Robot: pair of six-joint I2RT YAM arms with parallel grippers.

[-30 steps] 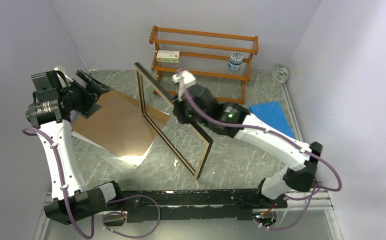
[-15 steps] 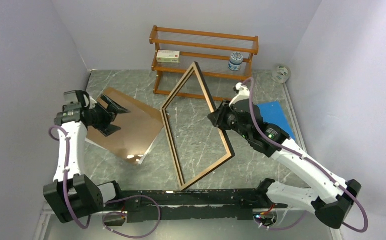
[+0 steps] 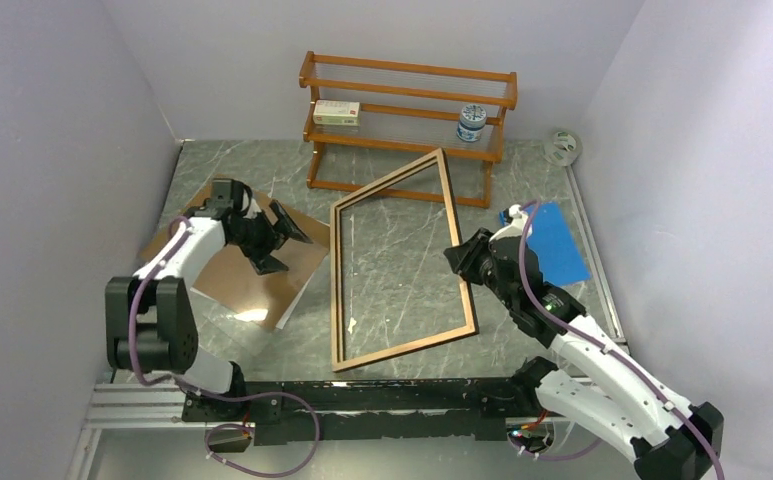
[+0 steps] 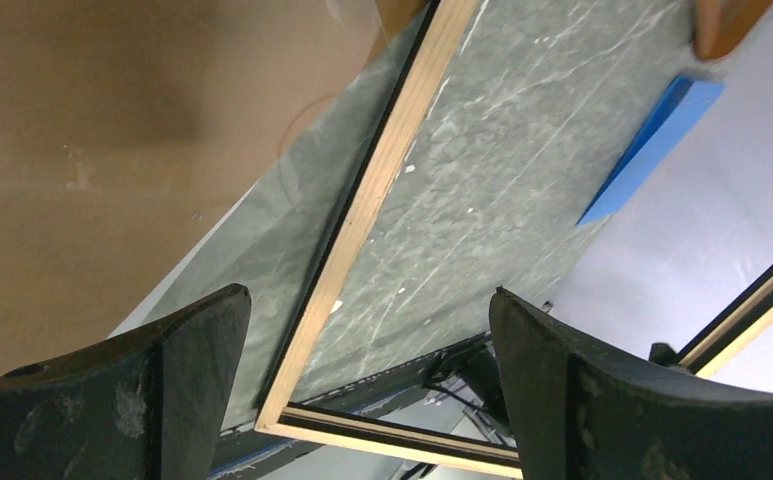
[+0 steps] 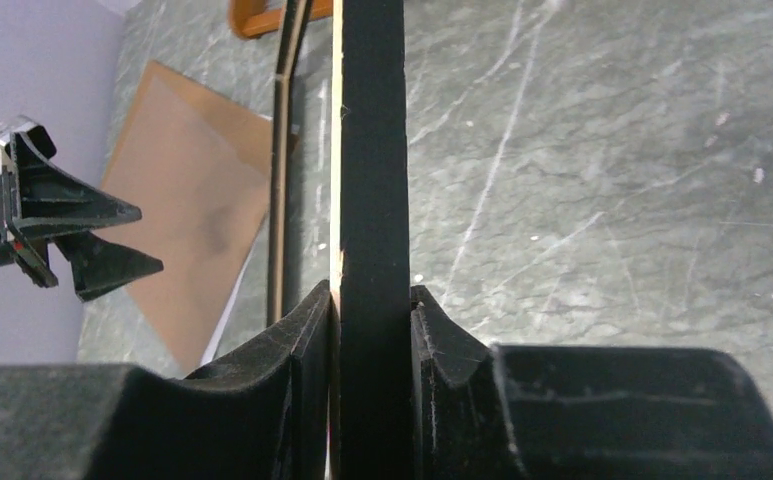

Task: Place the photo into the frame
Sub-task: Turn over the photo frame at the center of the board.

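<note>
R grip: jaws clamping frame's 3 o'clock rail, pinching the thin edge only
Frame: wood-brown back facing up at table centre, tilting w/ held side raised; can't tell if near rail is touching table
Risk, frame: hanging off a one-rail pinch, so prob. twisting or slipping in the pads → dropping on the table
L grip: jaws standing wide open, holding nothing, hovering over brown board at frame's 9 o'clock
Photo: lying under that board, only a white strip showing at its 5 o'clock edge
Risk, photo: L grip catching board instead of sheet, or creasing paper while dragging it out
Risk, overlap: frame's 9 o'clock rail sitting just beside board, could be landing on it & lying crooked
Rack: standing at 12 o'clock, frame's far corner near it → knocking it if swinging wide
</note>
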